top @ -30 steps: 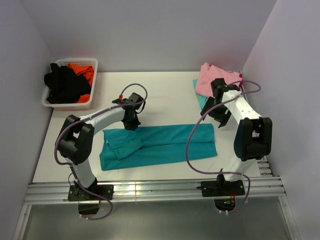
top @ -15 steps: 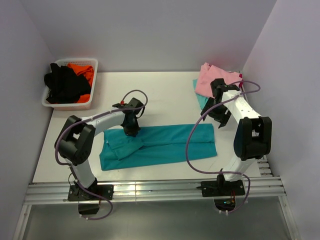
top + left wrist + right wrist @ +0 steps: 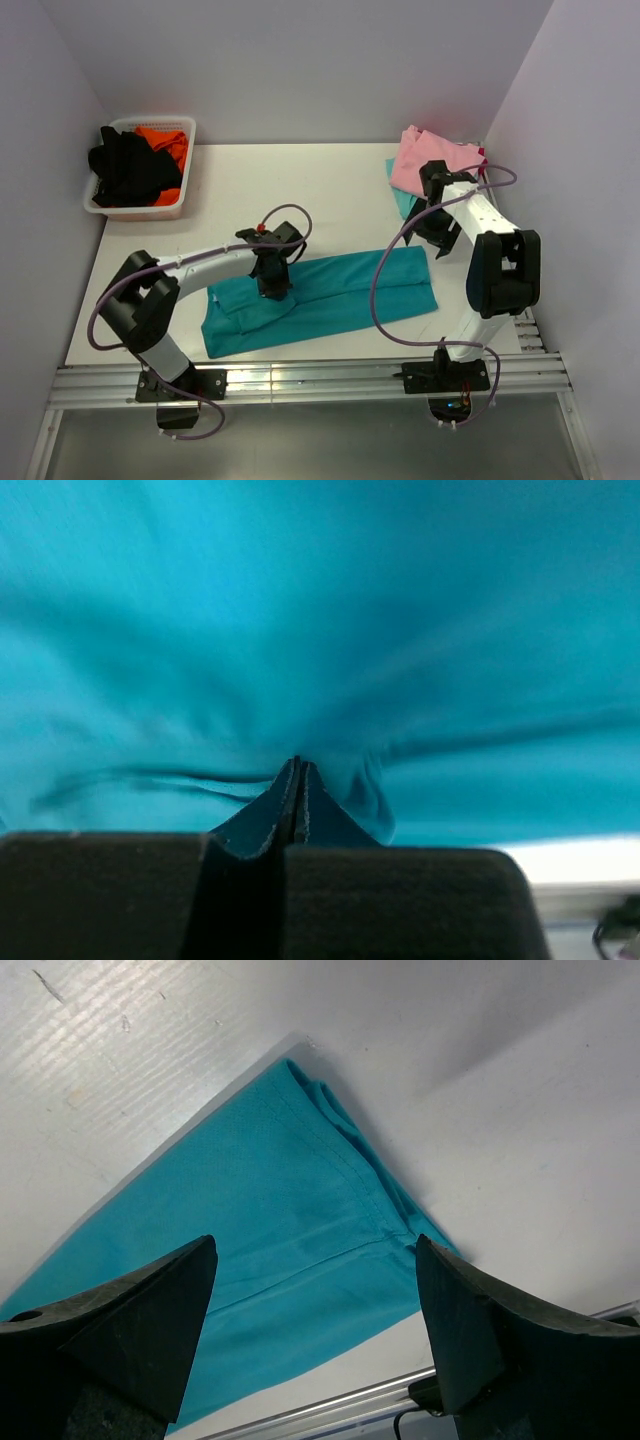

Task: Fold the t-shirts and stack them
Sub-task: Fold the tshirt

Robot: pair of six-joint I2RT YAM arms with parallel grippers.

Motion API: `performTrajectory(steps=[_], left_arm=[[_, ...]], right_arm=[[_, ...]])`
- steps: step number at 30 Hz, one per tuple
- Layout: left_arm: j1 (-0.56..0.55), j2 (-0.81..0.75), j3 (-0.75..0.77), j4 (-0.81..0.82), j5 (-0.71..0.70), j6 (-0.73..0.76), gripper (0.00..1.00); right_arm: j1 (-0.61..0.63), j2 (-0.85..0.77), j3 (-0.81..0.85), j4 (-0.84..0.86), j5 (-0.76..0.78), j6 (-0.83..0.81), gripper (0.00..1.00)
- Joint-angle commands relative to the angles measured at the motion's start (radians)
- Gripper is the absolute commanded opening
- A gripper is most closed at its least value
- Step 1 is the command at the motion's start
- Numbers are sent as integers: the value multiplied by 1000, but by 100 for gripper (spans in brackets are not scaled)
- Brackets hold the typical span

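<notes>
The left arm stretches low and long toward the table's middle, its left gripper (image 3: 272, 284) pointing down onto the teal t-shirt (image 3: 345, 295), a long folded band across the near half of the table (image 3: 330, 180), with fingers (image 3: 285, 802) pressed together on a pucker of cloth. The right arm stands folded upright, and the right gripper (image 3: 438, 230) hangs over the tee's far right corner, fingers spread wide and holding nothing, near the pink t-shirt (image 3: 425, 160) lying on the pale aqua t-shirt (image 3: 399, 190)

Blurred teal t-shirt (image 3: 400, 630) in left wrist view, aqua tee (image 3: 403, 203) mostly under pink tee (image 3: 420, 160)
</notes>
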Motion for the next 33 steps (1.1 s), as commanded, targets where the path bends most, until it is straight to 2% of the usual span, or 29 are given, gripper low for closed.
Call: performTrajectory(steps=[1,7,11,13,16,18,20,21,22,25,26,27,29,30,32,33], left_arm=[[-81,-68,49,-102,10,-63,0],[-189,-61,5,-248,163,-93,0],[-298,-97,31,-354,94,-186,0],[-316,-126,81,-386,-3,-218,0],[-306,-163,188,-411,-127,-260,7],[-290,-148,256,-421,-163,-254,14],[-248,-107,300,-447,-186,-254,17],[-232,-91,310,-458,-195,-255,17],[-202,-78,316,-466,-203,-255,23],[-139,-38,311,-464,-226,-264,32],[-119,-27,293,-454,-219,-257,32],[-82,-22,281,-434,-214,-254,30],[-50,-18,232,-406,-196,-235,23],[-34,-18,212,-391,-188,-228,21],[15,-15,149,-331,-171,-208,11],[29,-11,131,-307,-157,-200,8]], right_arm=[[3,5,-30,36,14,-14,87],[0,14,-61,70,-7,-18,87],[-1,8,-72,85,-29,-15,86],[-1,-1,-83,90,-35,-14,86],[-1,-20,-93,88,-39,-18,86],[-1,-34,-96,85,-38,-24,85],[-1,-54,-95,75,-36,-35,85],[-1,-69,-90,72,-36,-37,84],[-1,-77,-89,64,-42,-35,84],[2,-116,-95,65,-87,-33,81],[2,-126,-98,68,-104,-33,78],[3,-141,-107,72,-115,-32,70],[5,-153,-115,73,-168,-38,66],[9,-158,-127,75,-174,-43,51],[20,-163,-144,84,-168,-55,39],[22,-160,-159,87,-162,-58,30]])
